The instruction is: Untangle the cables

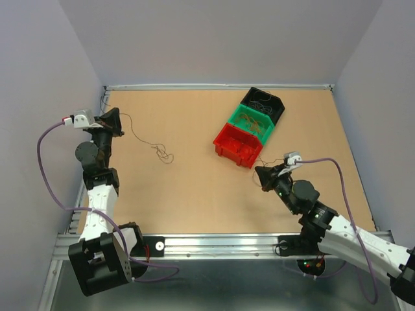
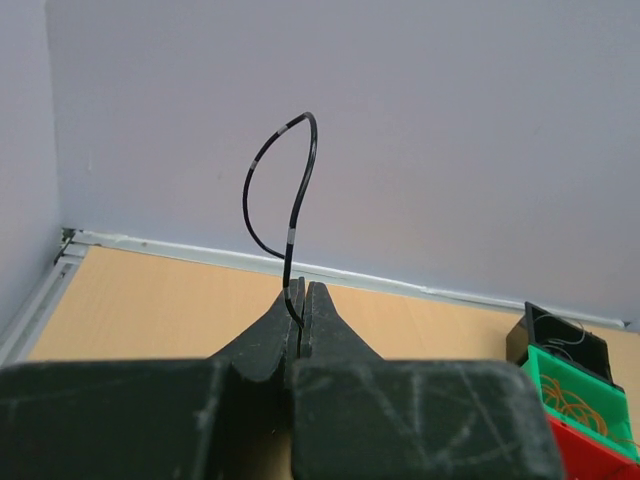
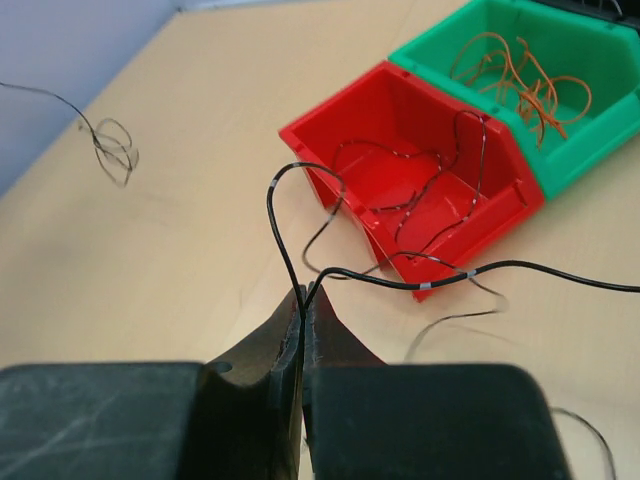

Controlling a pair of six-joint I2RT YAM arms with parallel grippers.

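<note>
My left gripper (image 1: 111,122) hangs at the table's left side, shut on a thin dark cable (image 2: 291,215) with grey bands that loops up above its closed jaws (image 2: 302,292). From there the cable trails right to a small curly tangle (image 1: 163,154) lying on the table. My right gripper (image 1: 262,175) sits just in front of the red bin (image 1: 238,144), shut (image 3: 306,296) on another dark banded cable (image 3: 420,285). That cable rises in a loop and also runs off to the right. More dark wire (image 3: 420,190) lies inside the red bin (image 3: 332,96).
Three bins stand in a diagonal row at the back right: red, green (image 1: 249,123) holding orange cables (image 3: 520,80), and black (image 1: 262,103) holding thin wires. Grey walls enclose the table on three sides. The small tangle (image 3: 112,145) lies on open tabletop.
</note>
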